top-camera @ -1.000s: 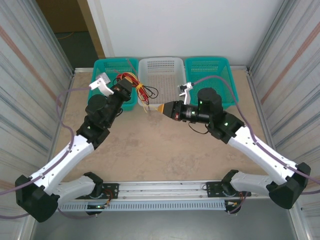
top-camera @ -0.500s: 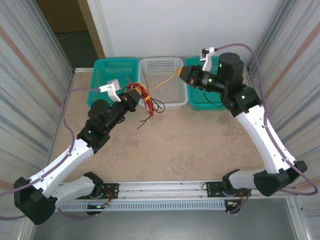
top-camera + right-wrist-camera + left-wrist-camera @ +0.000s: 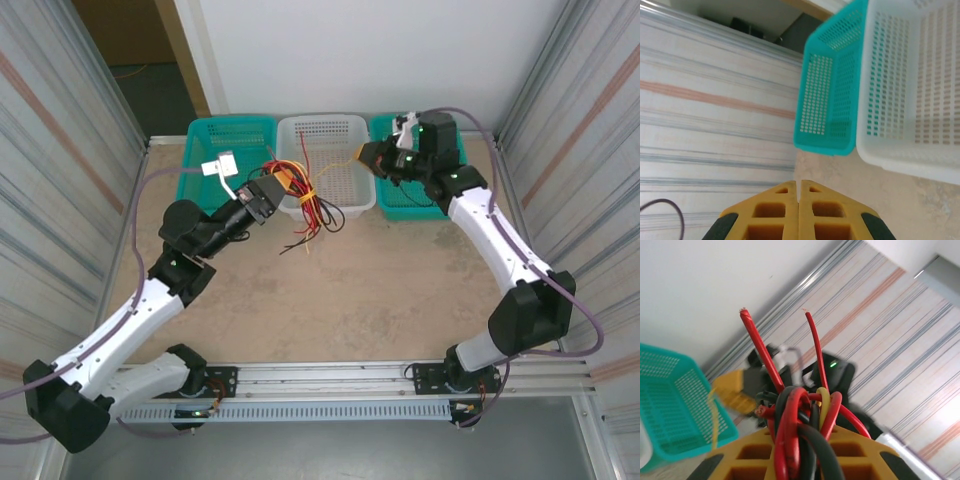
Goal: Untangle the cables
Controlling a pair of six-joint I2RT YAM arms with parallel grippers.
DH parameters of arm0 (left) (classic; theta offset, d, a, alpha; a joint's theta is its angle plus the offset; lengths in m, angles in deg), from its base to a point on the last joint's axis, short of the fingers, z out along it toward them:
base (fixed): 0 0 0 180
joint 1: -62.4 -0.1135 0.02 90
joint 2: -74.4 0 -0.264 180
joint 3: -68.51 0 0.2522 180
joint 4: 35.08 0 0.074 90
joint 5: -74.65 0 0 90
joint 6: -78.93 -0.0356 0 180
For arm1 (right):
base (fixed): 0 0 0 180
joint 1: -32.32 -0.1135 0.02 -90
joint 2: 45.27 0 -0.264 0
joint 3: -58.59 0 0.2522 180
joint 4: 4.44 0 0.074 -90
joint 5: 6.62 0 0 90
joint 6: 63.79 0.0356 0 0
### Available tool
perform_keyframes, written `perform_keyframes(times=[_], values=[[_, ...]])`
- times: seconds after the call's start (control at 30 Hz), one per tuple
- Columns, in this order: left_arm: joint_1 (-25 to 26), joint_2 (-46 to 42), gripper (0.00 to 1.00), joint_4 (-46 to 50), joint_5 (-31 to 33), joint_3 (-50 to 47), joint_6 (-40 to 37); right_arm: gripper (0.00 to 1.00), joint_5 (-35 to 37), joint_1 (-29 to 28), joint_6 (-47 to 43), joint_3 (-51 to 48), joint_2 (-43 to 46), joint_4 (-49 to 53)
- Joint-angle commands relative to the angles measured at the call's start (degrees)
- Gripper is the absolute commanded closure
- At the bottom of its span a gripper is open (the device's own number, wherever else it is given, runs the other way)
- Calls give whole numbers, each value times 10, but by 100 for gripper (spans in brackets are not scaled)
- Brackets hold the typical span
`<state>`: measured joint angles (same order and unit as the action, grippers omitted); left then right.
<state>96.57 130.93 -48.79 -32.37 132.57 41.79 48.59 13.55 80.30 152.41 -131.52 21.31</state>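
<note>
Left gripper clamps the cables steady so right gripper, pinched shut (seemingly on yellow strand), can separate it.

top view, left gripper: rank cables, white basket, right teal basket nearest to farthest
1. cables, held in the jaws of the left gripper
2. white basket, just beyond, middle of the row
3. right teal basket, far right of the row

Bright, even, soft light fills every view, leaving only faint shadows on the table, and in the left wrist view the cables at lower centre are sharp while everything behind them is blurred.
</note>
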Motion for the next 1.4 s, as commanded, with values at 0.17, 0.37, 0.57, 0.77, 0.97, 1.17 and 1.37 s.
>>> perform_keyframes(times=[0.17, 0.37, 0.57, 0.77, 0.97, 1.17, 1.37], values=[[-3, -18, 100, -80, 171, 38, -47, 100, 35, -107, 110, -170, 15, -201], [-14, 0, 100, -4, 305, 77, -140, 100, 58, -194, 88, -232, 71, -171], [-67, -3, 100, 81, 361, 60, -159, 100, 87, -167, 15, -215, 215, -21], [-110, -33, 100, 148, 373, 12, -158, 100, 67, -66, -42, -137, 290, 95], [-182, -98, 100, 227, 354, -32, -111, 100, -18, 123, -50, -93, 307, 129], [-225, -136, 100, 293, 310, -57, -83, 100, -54, 260, -31, -72, 276, 122], [-225, -166, 100, 356, 285, -85, -67, 100, -46, 334, -32, -28, 250, 122]])
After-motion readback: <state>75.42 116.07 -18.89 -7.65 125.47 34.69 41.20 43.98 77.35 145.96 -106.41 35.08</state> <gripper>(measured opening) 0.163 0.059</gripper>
